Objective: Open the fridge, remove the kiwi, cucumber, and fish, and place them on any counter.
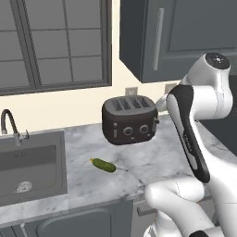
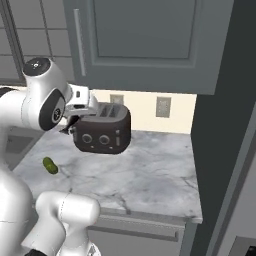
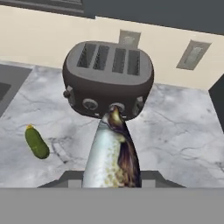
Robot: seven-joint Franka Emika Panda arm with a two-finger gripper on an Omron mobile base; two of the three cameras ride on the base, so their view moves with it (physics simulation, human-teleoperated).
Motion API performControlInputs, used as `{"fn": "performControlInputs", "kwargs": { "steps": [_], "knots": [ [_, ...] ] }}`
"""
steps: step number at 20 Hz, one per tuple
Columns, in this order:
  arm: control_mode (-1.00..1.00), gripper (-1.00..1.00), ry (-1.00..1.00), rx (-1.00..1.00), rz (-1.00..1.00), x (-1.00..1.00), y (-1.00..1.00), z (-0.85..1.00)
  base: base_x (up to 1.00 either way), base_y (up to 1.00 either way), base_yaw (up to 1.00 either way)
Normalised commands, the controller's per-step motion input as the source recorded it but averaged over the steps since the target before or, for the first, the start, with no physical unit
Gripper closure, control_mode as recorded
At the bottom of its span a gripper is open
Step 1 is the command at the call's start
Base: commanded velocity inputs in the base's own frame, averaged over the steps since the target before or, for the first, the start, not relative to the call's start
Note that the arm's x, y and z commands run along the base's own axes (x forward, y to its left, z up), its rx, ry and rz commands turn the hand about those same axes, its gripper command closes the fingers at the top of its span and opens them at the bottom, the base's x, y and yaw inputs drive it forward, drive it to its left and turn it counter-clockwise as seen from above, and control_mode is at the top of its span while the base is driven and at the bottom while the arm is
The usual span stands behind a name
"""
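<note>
We see the gripper (image 3: pixel 111 181) clamped on the fish (image 3: pixel 111 153), which juts forward from between its jaws toward the toaster (image 3: pixel 108 78) just ahead. The fish seems to hang above the counter (image 3: pixel 175 131). The cucumber (image 3: pixel 36 142) lies on the counter, off to the gripper's left.

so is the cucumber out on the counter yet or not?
Out. The cucumber lies flat on the marbled counter, between the sink and the toaster, touching neither.
</note>
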Motion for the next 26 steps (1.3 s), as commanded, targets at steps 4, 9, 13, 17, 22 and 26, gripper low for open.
{"fn": "performControlInputs", "kwargs": {
  "steps": [4,9,13,17,22,26],
  "knots": [
    [-1.0,1.0,0.15,-0.01,0.0,0.29,0.0,-0.51,0.0,0.0,0.0],
    [-1.0,1.0,0.08,-0.01,0.0,0.58,0.0,-0.61,0.0,0.0,0.0],
    [-1.0,1.0,0.07,-0.04,0.0,0.56,-0.08,-0.77,0.0,0.0,0.0],
    [-1.0,1.0,0.05,-0.05,0.08,0.45,-0.05,-0.86,0.0,0.0,0.0],
    [-1.0,1.0,0.07,-0.01,0.13,0.29,-0.07,-0.75,0.0,0.0,0.0],
    [-1.0,1.0,0.06,0.0,0.11,0.23,-0.14,-0.61,0.0,0.0,0.0]
  ]
}}
